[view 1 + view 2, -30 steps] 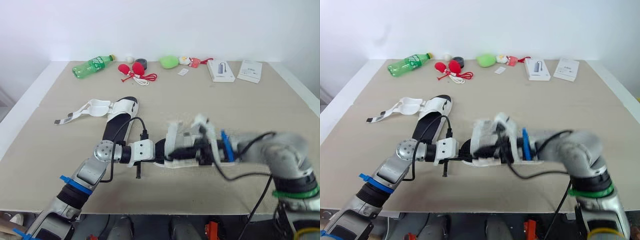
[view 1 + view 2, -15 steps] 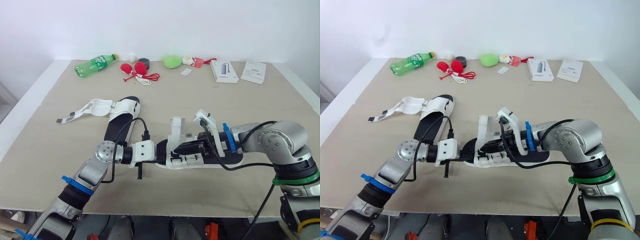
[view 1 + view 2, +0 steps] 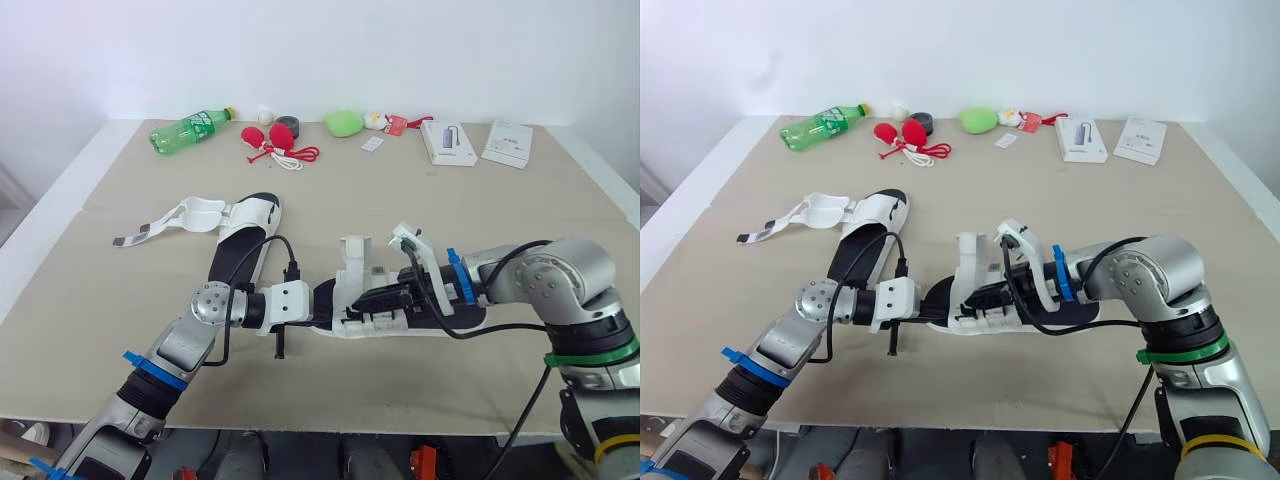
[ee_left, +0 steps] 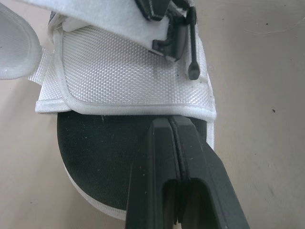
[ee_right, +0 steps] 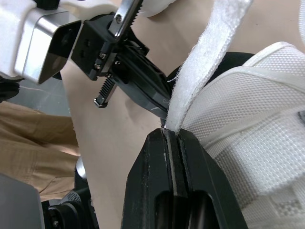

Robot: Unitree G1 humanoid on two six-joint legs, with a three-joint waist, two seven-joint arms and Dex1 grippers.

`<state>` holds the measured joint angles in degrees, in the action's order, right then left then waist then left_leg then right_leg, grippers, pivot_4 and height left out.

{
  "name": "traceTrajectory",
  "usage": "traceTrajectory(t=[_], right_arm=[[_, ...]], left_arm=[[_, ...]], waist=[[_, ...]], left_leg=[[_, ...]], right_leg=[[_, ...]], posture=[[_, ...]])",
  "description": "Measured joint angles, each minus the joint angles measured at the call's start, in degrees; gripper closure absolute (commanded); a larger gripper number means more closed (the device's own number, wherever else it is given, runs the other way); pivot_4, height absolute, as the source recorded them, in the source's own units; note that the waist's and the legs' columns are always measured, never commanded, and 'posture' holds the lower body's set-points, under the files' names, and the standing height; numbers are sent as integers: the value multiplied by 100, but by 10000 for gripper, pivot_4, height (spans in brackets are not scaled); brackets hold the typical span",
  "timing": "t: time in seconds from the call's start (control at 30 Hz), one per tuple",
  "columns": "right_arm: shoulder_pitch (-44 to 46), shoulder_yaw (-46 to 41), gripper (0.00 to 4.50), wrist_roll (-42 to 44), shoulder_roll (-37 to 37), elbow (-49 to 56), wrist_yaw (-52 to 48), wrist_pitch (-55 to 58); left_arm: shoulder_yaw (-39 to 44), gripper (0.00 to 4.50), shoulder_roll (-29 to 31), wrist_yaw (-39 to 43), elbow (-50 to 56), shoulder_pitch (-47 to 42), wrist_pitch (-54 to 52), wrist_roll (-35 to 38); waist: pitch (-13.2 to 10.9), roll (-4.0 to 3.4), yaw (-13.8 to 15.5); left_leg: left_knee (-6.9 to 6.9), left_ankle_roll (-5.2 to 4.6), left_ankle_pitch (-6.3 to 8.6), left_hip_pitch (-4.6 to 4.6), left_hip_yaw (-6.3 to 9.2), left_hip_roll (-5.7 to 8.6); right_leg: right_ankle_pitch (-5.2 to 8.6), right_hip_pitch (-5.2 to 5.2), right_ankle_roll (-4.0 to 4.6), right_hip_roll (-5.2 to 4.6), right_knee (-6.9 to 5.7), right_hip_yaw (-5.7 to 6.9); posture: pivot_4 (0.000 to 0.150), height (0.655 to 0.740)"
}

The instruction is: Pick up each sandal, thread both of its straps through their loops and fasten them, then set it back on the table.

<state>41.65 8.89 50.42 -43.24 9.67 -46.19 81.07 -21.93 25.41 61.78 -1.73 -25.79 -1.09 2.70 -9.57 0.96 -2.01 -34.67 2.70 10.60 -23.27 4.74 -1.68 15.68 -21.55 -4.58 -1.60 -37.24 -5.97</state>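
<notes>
The sandal [image 3: 372, 318] I'm working lies just on my side of the table's [image 3: 110, 330] middle, sole down, long axis running 9 to 3 o'clock. One white strap [image 3: 352, 256] stands straight up from its 9 o'clock half, not yet through any loop that I can make out.

The right gripper [image 5: 171, 134] comes in from 3 o'clock over the upper, clenched on the free end of that strap, which runs out from between its tips. The left gripper [image 4: 170, 125] sits at the sandal's 9 o'clock end, fingers pressed together over the black insole, tips against the hem of the white upper (whether they pinch anything I cannot tell).

A second ago my right arm was a blur of motion; half a second ago it had stopped, and it has hardly shifted since, strap standing as before. I read that as the grab being done and the threading about to start.

The second sandal [image 3: 240, 222] waits at 10 o'clock, well apart, straps splayed open toward 9. The bottle [image 3: 190, 128] and other clutter line the 12 o'clock edge.
</notes>
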Motion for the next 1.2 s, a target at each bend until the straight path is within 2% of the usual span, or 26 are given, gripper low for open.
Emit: traceTrajectory(t=[0.67, 0.93, 1.2], right_arm=[[-94, -638, 44795, 314, 447, 320, 279, 1044], [-187, -704, 44795, 189, 577, 243, 505, 963], [-221, -506, 44795, 65, 381, 236, 361, 626]], left_arm=[[-9, 45000, 2, -3, -4, -2, 11, -4], [-12, 45000, 1, -9, -1, -4, 11, -28], [-19, 45000, -1, -18, 7, -2, 11, -35]], waist=[[0, 0, 1], [2, -2, 1], [2, -2, 1]], left_leg=[[0, 0, 0, -1, 1, 0], [0, 0, 0, 1, 1, 0], [0, 0, 0, 1, 1, 0]], right_leg=[[0, 0, 1, 0, 0, 1], [1, 1, 0, 0, 0, 1], [1, 2, -2, 0, 2, 1]], posture=[[1500, 7400], [1500, 7400], [1500, 7400]])
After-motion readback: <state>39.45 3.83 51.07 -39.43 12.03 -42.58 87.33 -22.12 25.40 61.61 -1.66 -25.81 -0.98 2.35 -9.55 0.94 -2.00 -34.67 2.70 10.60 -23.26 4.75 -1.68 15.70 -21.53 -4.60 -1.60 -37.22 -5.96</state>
